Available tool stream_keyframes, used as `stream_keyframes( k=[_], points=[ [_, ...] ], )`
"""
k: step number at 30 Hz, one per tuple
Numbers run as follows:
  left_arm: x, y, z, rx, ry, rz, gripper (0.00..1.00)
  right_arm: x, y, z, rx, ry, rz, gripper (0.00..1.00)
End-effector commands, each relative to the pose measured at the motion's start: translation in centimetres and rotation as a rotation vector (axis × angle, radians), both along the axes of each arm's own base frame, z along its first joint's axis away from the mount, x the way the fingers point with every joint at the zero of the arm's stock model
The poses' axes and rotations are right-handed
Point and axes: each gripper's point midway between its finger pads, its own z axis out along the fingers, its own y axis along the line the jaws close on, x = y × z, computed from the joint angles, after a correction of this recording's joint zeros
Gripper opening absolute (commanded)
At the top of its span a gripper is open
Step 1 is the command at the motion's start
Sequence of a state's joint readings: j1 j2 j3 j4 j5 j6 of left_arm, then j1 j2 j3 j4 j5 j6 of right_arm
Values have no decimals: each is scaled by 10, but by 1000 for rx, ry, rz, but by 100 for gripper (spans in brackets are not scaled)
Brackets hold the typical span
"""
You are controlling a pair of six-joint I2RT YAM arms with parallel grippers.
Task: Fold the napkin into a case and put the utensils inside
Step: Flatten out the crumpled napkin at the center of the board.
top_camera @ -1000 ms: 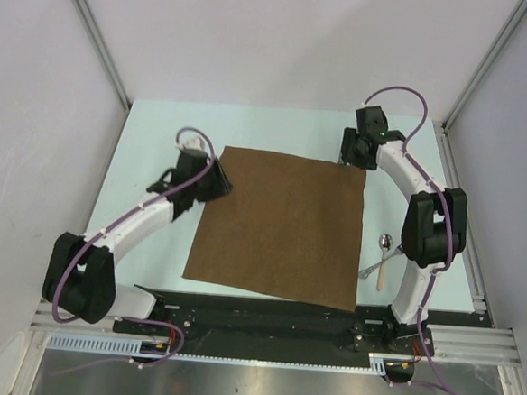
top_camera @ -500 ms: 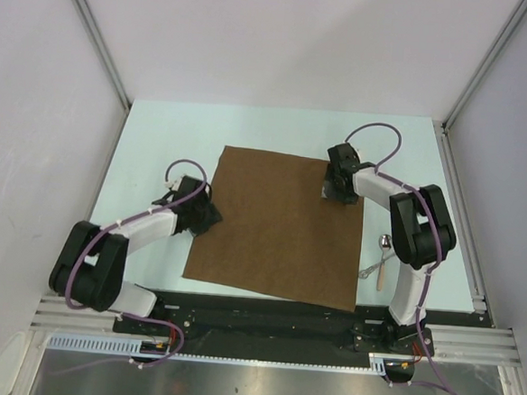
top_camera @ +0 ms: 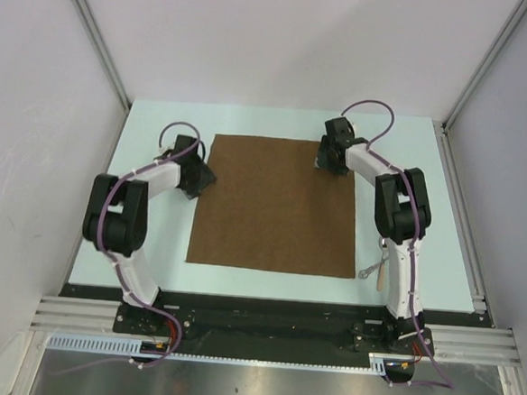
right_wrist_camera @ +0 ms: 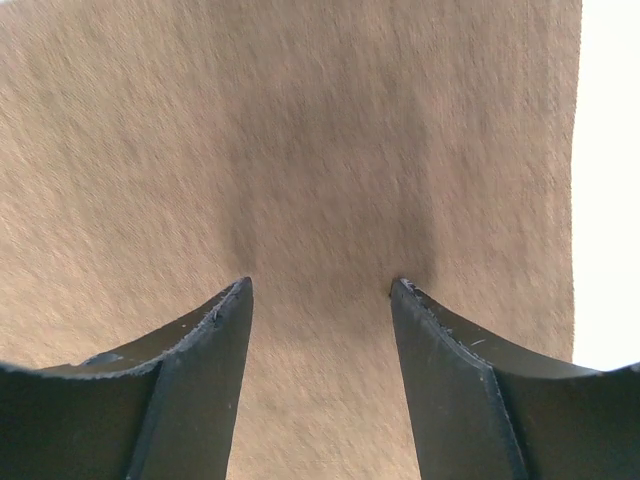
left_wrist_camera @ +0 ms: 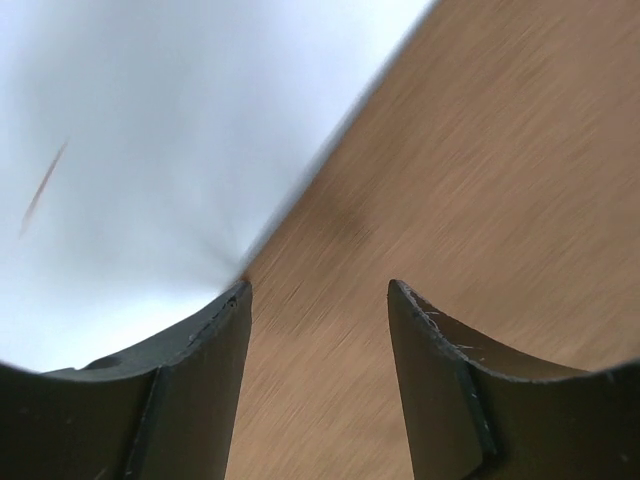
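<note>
At napkin left edge — left gripper wide, empty | far-right corner — right gripper wide, empty | utensils off near-right corner

No writing, label, brand or number can be read in any view; the napkin is plain cloth; the rail at 6 o'clock bears no legible marking.

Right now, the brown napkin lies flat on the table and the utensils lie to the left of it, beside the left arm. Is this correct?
Only the side is wrong: the utensils lie to the right of the napkin, beside the right arm, as the top external view shows.
</note>
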State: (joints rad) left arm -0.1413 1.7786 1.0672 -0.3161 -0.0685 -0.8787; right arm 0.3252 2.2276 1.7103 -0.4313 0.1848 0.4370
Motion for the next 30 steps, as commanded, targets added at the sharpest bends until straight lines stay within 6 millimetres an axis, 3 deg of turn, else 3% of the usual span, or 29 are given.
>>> stream_keyframes(
  k=[1,2,4,5,6,7,8,9,10,11,12,13,14,15,16,17,18,19,20,23,24,25,26,28,30],
  points=[
    [62,2,33,45,-75,-85,61,24,11,-10,45,31,17,63],
    [62,3,32,48,-54,-85,61,31,16,1,45,11,34,63],
    [62,0,45,57,-90,-88,61,28,17,16,22,4,55,64],
    [58,-1,68,57,-142,-86,61,25,11,23,-23,-1,59,66],
    [51,-1,77,63,-156,-82,61,22,6,33,-48,-10,54,68],
    [34,-2,72,85,-137,-80,62,17,7,63,-59,-50,58,70],
    [22,-3,101,86,-204,-78,63,6,-5,73,-112,-37,29,70],
    [7,-14,104,96,-206,-102,63,-8,-11,77,-138,-24,18,71],
    [-16,-12,93,118,-179,-101,65,-22,-15,105,-131,-63,-2,81],
    [-32,-15,92,112,-170,-106,65,-34,-20,118,-125,-85,-28,81],
    [-51,-19,101,101,-186,-103,65,-63,-27,95,-114,-20,-81,82],
    [-74,-19,83,94,-121,-94,65,-78,-28,94,-94,-10,-91,83],
    [-96,-18,73,88,-56,-93,65,-93,-25,122,-29,-67,-88,83],
    [-111,-18,75,83,-49,-100,65,-110,-26,117,4,-49,-126,83],
    [-129,-14,63,98,4,-100,64,-137,-32,99,-3,-2,-136,83],
    [-151,-5,56,122,68,-80,63,-159,-32,109,20,-10,-151,82],
    [-162,0,54,132,92,-69,62,-176,-34,108,30,2,-176,82],
    [-174,7,56,142,87,-54,61,-200,-42,89,34,61,-234,80],
    [-187,16,55,163,112,-25,61,-222,-48,94,37,79,-252,79],
    [-203,19,60,117,55,8,60,-269,-65,79,39,143,-368,72],
    [-207,14,61,78,46,9,60,-281,-64,85,68,113,-375,69],
    [-211,15,58,63,41,21,60,-290,-65,84,82,102,-392,62],
    [-211,12,63,33,12,37,61,-304,-70,70,86,120,-437,57],
    [-212,11,65,15,3,49,65,-318,-78,68,107,110,-486,50],
    [-210,12,65,22,2,49,65,-336,-89,50,92,150,-546,47]
  ],
)
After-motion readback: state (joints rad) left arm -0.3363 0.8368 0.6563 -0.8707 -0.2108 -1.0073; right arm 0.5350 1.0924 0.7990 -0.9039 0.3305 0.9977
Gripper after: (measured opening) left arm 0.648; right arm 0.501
